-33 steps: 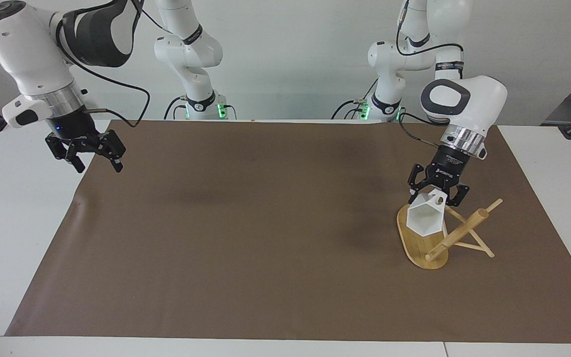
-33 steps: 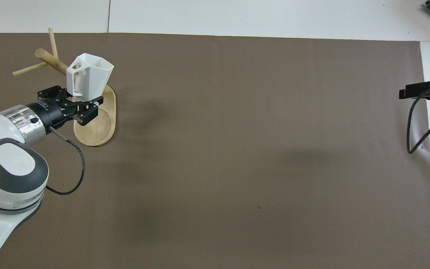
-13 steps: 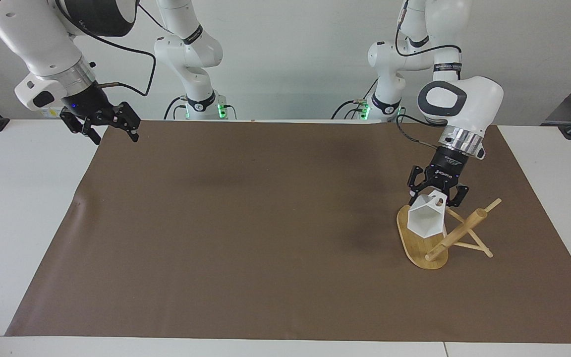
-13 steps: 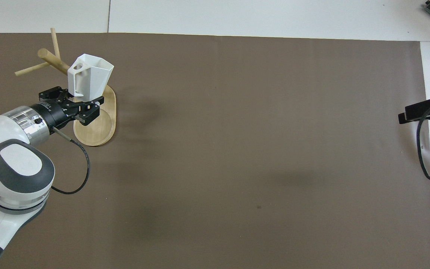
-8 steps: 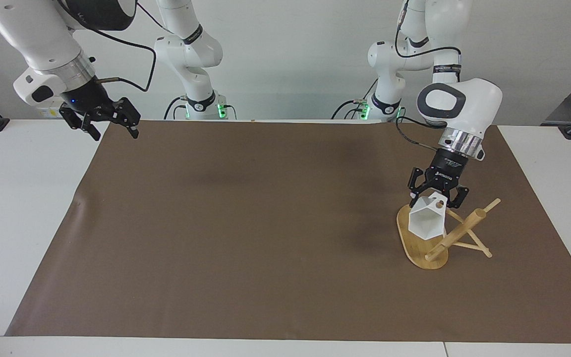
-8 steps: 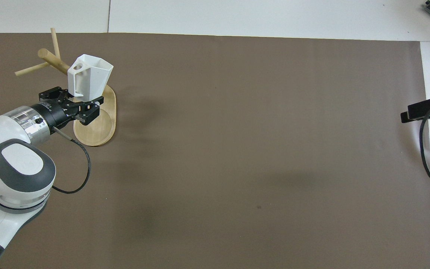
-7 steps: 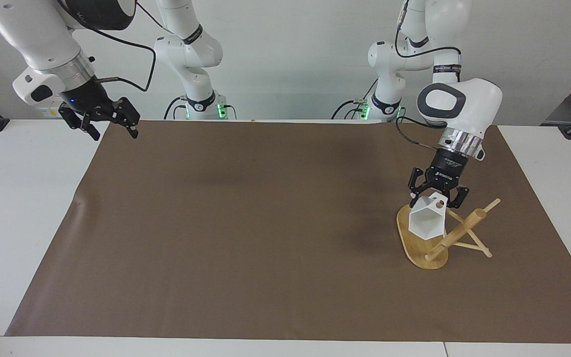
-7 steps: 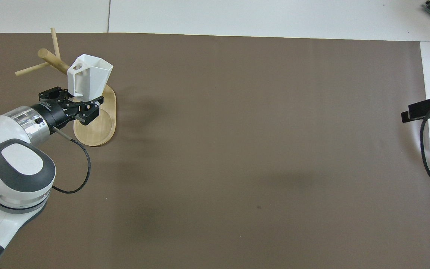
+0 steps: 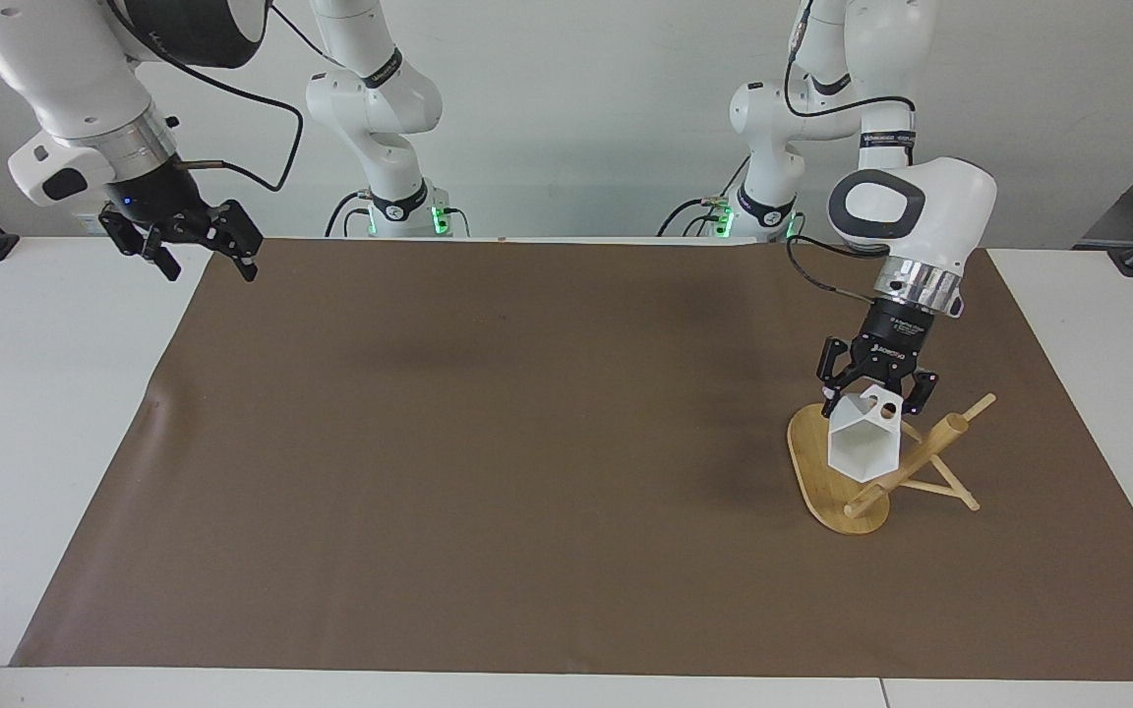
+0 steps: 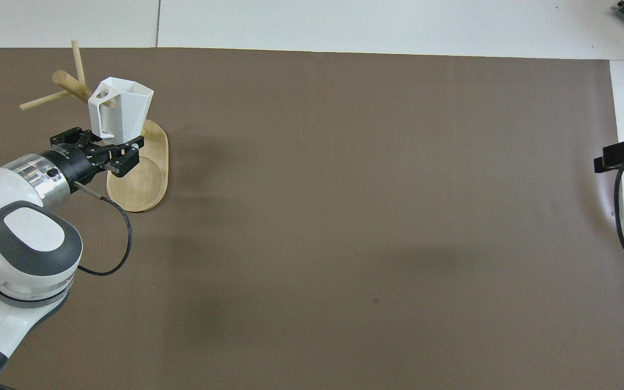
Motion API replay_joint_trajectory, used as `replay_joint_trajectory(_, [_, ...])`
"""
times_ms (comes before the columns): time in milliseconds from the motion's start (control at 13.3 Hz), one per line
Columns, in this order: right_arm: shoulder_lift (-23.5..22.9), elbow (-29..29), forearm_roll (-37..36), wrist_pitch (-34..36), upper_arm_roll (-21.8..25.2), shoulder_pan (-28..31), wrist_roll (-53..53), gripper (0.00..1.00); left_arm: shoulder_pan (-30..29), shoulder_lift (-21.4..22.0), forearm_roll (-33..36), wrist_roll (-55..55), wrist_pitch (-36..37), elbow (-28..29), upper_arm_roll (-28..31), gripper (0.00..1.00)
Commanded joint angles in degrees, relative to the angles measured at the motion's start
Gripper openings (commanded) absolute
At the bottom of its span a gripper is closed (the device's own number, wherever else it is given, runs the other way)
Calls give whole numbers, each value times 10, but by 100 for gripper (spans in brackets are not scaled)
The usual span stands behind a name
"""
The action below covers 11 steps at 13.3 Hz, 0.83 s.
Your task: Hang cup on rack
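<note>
A: Where is the cup (image 9: 863, 445)?
B: Over the rack (image 9: 840, 492), pinched around its body by the left gripper (image 9: 877, 395), against the post.
A: The right gripper (image 9: 195, 248)?
B: Spread, waiting above the mat's (image 9: 527, 442) edge.

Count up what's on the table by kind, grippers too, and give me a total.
Cup: 1
Rack: 1
Brown mat: 1
Grippers: 2, the left gripper at the cup over the rack, the right gripper waiting above the mat's edge
Total: 5
</note>
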<state>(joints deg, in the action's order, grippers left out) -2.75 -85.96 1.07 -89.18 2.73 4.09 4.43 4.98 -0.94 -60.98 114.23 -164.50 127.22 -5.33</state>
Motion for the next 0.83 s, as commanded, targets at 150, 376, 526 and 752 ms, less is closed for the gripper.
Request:
replay_joint_trajectory(150, [13,-24,-12,-21,2,-1,-13,100,2,1,9,27,-23,9,1,0])
replay_joint_trajectory(376, [13,-24,-12,-21,2,-1,-14,100,-2,2,9,27,-23,10,1,43])
replay_joint_trajectory(526, [13,-24,-12,-21,2,-1,-13,100,-3,2,9,27,-23,10,1,100])
replay_joint_trajectory(752, [13,-24,-12,-20,2,-1,-13,100,-5,8,9,26,-18,9,3,100])
